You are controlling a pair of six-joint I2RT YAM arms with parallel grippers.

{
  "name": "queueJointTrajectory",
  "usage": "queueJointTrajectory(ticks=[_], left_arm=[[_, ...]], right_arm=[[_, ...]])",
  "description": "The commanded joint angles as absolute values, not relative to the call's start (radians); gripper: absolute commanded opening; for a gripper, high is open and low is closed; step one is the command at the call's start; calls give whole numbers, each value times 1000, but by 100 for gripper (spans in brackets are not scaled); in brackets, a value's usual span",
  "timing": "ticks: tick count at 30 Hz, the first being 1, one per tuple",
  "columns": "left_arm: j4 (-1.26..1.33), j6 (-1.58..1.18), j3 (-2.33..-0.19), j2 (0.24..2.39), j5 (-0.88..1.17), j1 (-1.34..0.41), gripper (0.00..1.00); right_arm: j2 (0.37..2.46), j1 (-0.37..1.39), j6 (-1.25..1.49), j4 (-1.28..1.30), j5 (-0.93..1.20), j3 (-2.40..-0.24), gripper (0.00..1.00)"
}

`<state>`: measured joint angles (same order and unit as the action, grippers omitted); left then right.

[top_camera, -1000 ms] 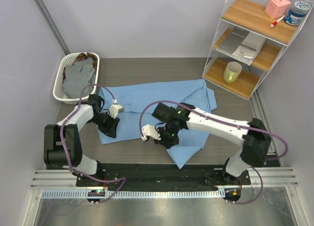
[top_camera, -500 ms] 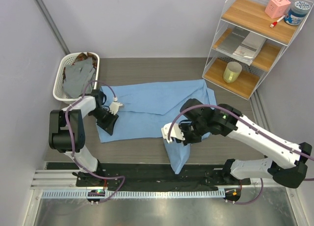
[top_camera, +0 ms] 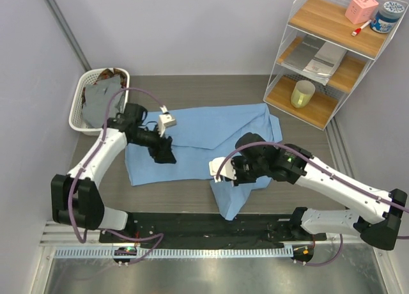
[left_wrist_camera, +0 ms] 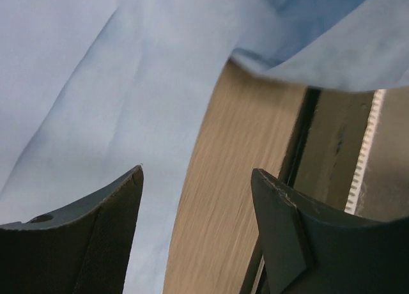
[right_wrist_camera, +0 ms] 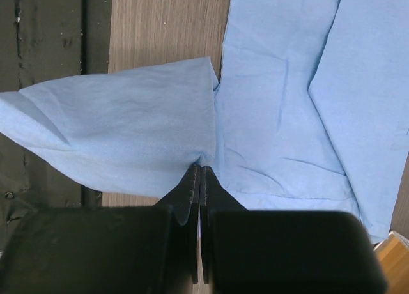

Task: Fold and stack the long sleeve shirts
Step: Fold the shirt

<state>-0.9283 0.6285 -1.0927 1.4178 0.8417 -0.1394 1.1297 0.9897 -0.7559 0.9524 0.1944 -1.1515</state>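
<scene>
Since a moment ago the left gripper [top_camera: 166, 157] has swung inward from the shirt's 9 o'clock edge and opened. Its fingers [left_wrist_camera: 96, 233] stand well apart, empty, above the light blue shirt [top_camera: 211, 129] spread mid-table. The right gripper [right_wrist_camera: 200, 171] stays pinched tight on a fold of that shirt toward 5 o'clock. A grey shirt [top_camera: 102, 101] lies in the basket [top_camera: 77, 110] at 10 o'clock.

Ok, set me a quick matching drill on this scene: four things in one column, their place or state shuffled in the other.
1 left gripper
2 right gripper
3 grey shirt
4 yellow cup

A in the white basket
B shut on the light blue shirt
C on the rack's lowest shelf
D open, holding nothing

Pairs: 1-D, 2-B, 3-A, 4-C
</scene>
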Motion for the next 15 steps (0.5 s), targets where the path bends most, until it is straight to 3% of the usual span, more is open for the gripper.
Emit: queueJointTrajectory(ticks=[1,5,15], left_arm=[[-552,412,-1036,1397,1015,-334,70],[-258,331,-962,1445,1045,-429,72],[-206,437,-1031,1651,1058,-613,71]], right_arm=[[1042,986,-738,836,176,-1105,1],[1002,986,-733,831,163,-1086,1],[969,986,-709,844,137,-1089,1]])
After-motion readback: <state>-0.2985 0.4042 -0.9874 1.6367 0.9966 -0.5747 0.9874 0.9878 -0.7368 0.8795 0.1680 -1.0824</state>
